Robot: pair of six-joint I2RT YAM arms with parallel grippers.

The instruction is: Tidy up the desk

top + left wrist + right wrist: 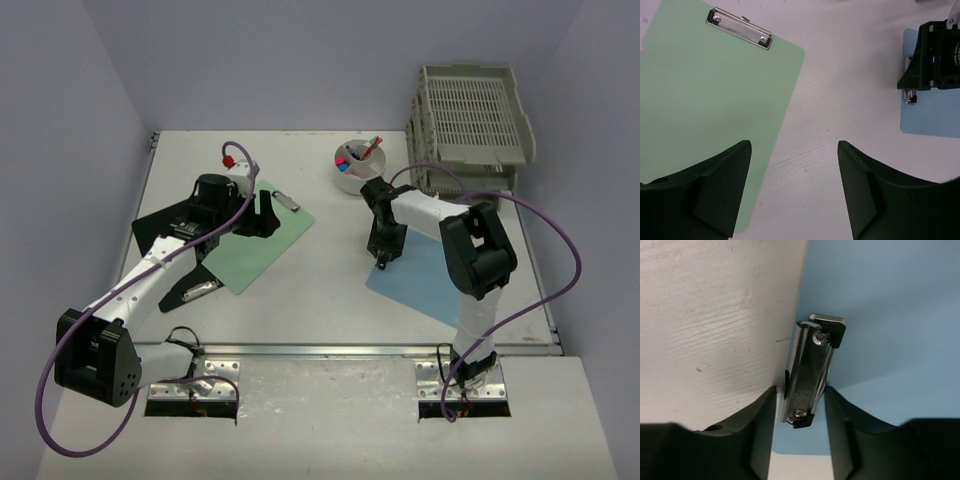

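Right jaws straddle the blue clipboard at its metal clip, grip uncertain; left jaws released; next: clamp, lift

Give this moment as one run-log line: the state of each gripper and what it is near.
left gripper: open, empty, above green clipboard edge | right gripper: astride clip of blue clipboard, grip unclear

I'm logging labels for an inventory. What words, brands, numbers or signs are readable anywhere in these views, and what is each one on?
No text can be read in any view.
Round white marking on the right arm's black wrist housing, seen from the left wrist: blurred and cut off by the frame edge, unreadable.
Green clipboard, blue clipboard, grey trays, white bowl of pens: no lettering shows.
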